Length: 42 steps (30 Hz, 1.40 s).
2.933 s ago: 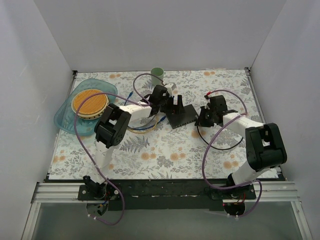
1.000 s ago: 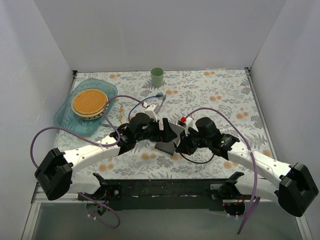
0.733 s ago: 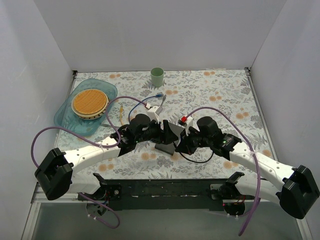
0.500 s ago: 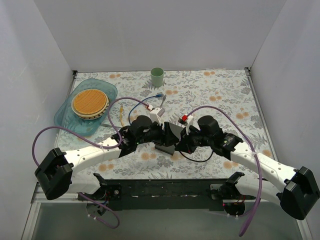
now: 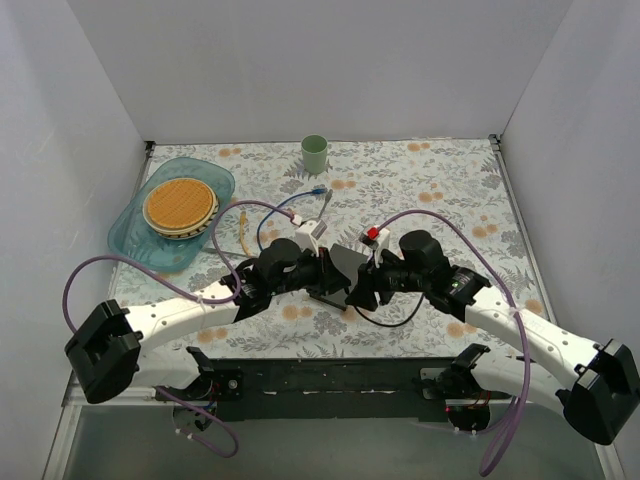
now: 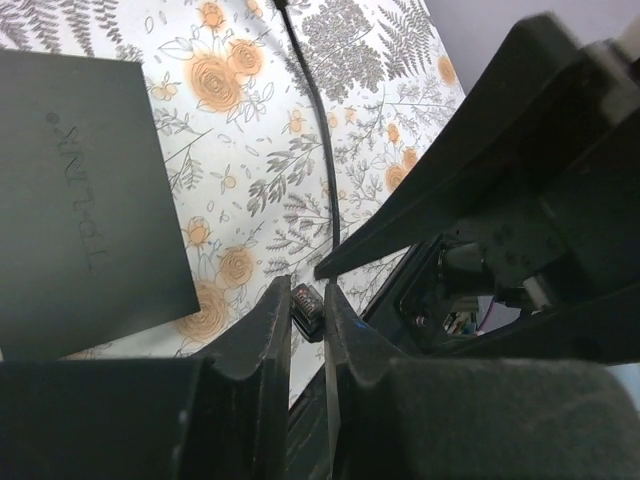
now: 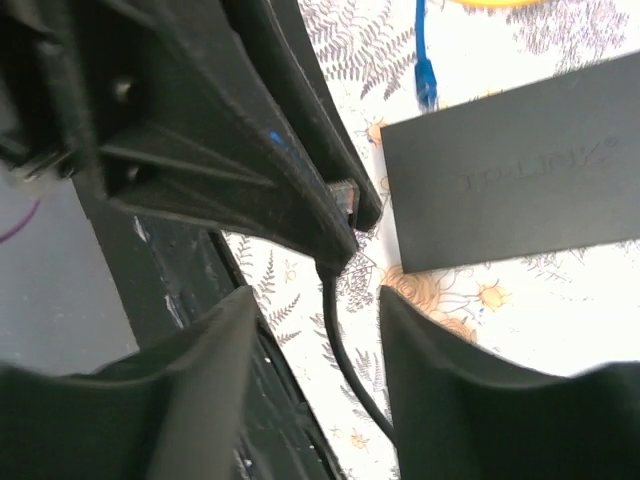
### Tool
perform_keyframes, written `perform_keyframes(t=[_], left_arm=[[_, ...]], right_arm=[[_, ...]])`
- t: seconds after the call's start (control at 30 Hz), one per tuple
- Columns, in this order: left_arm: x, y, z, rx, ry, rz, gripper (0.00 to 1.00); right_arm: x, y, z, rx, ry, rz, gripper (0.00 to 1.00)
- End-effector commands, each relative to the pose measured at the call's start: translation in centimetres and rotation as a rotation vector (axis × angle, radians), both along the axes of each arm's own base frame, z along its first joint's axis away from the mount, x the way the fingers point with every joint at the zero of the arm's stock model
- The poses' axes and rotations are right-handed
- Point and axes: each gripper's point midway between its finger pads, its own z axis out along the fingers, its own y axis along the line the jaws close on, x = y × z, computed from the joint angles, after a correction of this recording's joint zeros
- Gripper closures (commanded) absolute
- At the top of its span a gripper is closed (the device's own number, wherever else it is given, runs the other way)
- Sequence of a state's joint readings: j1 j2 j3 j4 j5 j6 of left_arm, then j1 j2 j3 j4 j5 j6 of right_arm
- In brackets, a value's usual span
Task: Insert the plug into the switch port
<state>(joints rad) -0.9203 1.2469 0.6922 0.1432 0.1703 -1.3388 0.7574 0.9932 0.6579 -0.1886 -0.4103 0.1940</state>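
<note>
- From above, the two arms meet over the middle of the flowered tabletop (image 5: 450, 200). The left end effector (image 5: 340, 276) and the right end effector (image 5: 361, 291) are almost tip to tip, just above the switch (image 5: 323, 296), which lies flat. A loop of black cable (image 5: 395, 318) trails toward the near edge.
- In the left wrist view, the left end effector (image 6: 307, 312) is pinched narrow on the small plug (image 6: 306, 304), and its cable runs away over the cloth. The switch (image 6: 80, 200) lies apart from the plug. Its sockets don't show here.
- In the right wrist view, the right end effector (image 7: 315, 370) stands spread and holds nothing. The cable hangs down between its fingers.
- The plug looks light and hard, and I'd guess its latch is delicate. It is best pinched by the flat sides behind the nose, with the front left free. The springy cable may tug it off line. The switch looks light enough to slide when pushed, so it likely needs bracing.
</note>
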Motion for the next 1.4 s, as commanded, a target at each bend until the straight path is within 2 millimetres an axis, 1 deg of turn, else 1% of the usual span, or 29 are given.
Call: perform_keyframes(t=[0.0, 0.03, 0.07, 0.1, 0.13, 0.2, 0.23, 0.27, 0.3, 0.33, 0.4, 0.47, 0.7, 0.73, 0.83, 0.87, 1.1, 1.37], left_arm=[[-0.1, 1.2, 1.3, -0.040, -0.062, 0.037, 1.00], [-0.3, 1.4, 2.0, -0.062, -0.072, 0.039, 1.00], [-0.3, 1.5, 2.4, -0.079, -0.079, 0.040, 1.00], [-0.4, 1.6, 2.6, -0.086, -0.085, 0.042, 1.00], [-0.5, 1.8, 2.6, -0.093, -0.089, 0.044, 1.00], [-0.7, 2.1, 3.6, -0.126, -0.103, 0.051, 1.00], [-0.7, 2.2, 3.6, -0.131, -0.104, 0.055, 1.00], [-0.8, 2.4, 4.2, -0.151, -0.114, 0.058, 1.00], [-0.8, 2.4, 4.4, -0.158, -0.115, 0.060, 1.00], [-0.9, 2.5, 4.3, -0.158, -0.114, 0.060, 1.00], [-1.0, 2.5, 4.8, -0.174, -0.120, 0.057, 1.00], [-1.0, 2.5, 4.9, -0.180, -0.122, 0.057, 1.00], [-1.0, 2.2, 5.2, -0.188, -0.122, 0.049, 1.00], [-1.1, 2.2, 5.3, -0.191, -0.119, 0.045, 1.00], [-1.2, 2.1, 5.3, -0.200, -0.119, 0.043, 1.00], [-1.2, 2.1, 5.3, -0.202, -0.118, 0.042, 1.00], [-1.3, 2.0, 5.4, -0.215, -0.116, 0.040, 1.00], [-1.6, 1.8, 5.3, -0.220, -0.108, 0.024, 1.00]], right_arm=[[1.1, 0.8, 4.9, 0.139, -0.086, -0.003, 0.35], [1.0, 0.9, 5.5, 0.167, -0.085, 0.004, 0.34], [1.0, 0.8, 5.5, 0.182, -0.075, 0.005, 0.34], [1.4, 0.5, 5.6, 0.198, -0.070, -0.003, 0.34], [1.1, 0.8, 6.2, 0.237, -0.055, 0.021, 0.34], [1.2, 0.7, 6.1, 0.268, -0.035, 0.022, 0.35], [1.0, 0.9, 6.6, 0.300, -0.028, 0.036, 0.35], [1.0, 1.0, 6.5, 0.310, -0.022, 0.040, 0.36], [0.7, 1.1, 6.0, 0.315, -0.003, 0.047, 0.36], [0.4, 1.3, 6.4, 0.340, -0.009, 0.069, 0.37], [0.3, 1.6, 6.6, 0.369, 0.005, 0.075, 0.38], [-0.2, 1.6, 6.1, 0.381, 0.036, 0.081, 0.39], [-0.4, 1.7, 6.1, 0.409, 0.047, 0.087, 0.44], [-0.5, 1.7, 6.1, 0.412, 0.049, 0.087, 0.46], [-0.4, 1.8, 5.7, 0.412, 0.064, 0.079, 0.51], [-0.4, 1.8, 5.5, 0.413, 0.066, 0.077, 0.52], [0.1, 2.0, 5.3, 0.426, 0.063, 0.060, 0.59], [0.5, 2.3, 5.2, 0.433, 0.070, 0.055, 0.60]])
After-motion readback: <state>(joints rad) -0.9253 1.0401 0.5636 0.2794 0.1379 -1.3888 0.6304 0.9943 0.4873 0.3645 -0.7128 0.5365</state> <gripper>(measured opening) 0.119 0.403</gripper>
